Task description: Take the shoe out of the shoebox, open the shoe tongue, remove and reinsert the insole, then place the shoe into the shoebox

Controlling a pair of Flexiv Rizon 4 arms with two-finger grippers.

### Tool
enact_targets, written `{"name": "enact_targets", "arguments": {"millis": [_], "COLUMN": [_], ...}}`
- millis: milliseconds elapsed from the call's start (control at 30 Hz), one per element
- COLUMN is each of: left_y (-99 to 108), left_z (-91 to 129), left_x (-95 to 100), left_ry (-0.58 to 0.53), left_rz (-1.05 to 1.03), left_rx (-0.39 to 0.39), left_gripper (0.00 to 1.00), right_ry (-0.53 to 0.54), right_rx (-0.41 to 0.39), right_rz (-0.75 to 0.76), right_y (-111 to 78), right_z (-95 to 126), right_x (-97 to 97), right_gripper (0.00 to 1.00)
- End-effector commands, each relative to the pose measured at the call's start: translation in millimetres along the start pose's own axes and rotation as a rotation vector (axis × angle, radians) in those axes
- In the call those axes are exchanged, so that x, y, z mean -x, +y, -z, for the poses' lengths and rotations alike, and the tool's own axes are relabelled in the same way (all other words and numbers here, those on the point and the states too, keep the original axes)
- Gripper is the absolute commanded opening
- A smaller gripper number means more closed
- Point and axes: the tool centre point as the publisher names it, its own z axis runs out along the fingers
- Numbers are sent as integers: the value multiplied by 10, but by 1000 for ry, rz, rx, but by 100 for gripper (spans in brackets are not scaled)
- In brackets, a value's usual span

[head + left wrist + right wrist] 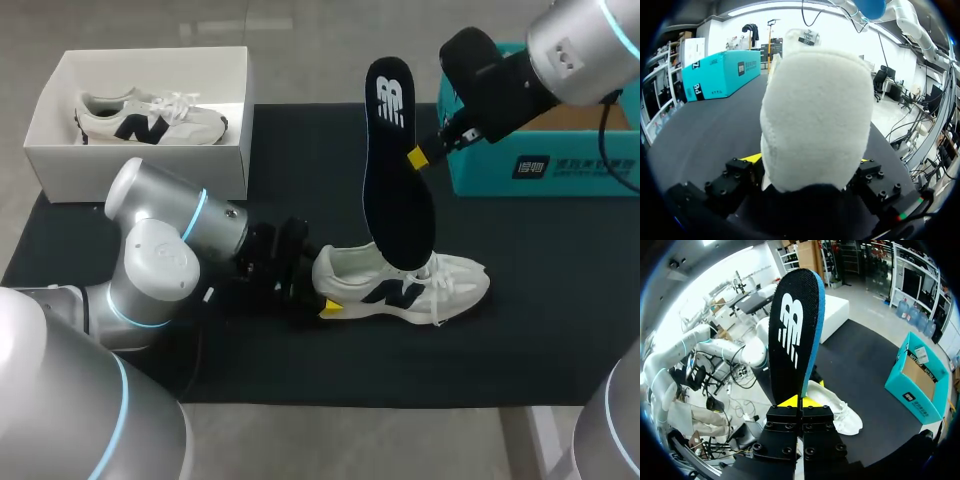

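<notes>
Head view: the shoe [400, 285] lies mid-mat [520, 340], its heel clamped by the left gripper [322, 290]. The right gripper [418, 156] pinches the insole [395, 150] upright above it.
Left wrist view: the heel fills the fingers.
Right wrist view: the pinch holds only the insole's edge, so it could twist or slip and miss the opening.

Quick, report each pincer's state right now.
Left pincer: shut on the shoe, at its heel.
Right pincer: shut on the insole, lifted above the shoe.
</notes>
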Motion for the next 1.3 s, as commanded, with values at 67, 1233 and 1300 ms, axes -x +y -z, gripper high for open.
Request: {"name": "enact_targets", "arguments": {"millis": [67,1233,1300], "left_y": [19,19,19], "left_z": [-14,-14,-14], "left_x": [5,5,5], "left_ry": [2,2,2], "left_rz": [0,0,0], "left_rx": [-1,-1,-1], "left_gripper": [0,0,0], "right_ry": [3,80,91], "right_rx": [7,23,22], "right_rz": [2,-48,-58], "right_y": [-9,-652,-684], "right_z": [-6,496,450], "right_x": [-23,-1139,-1150], "right_gripper": [0,0,0]}}
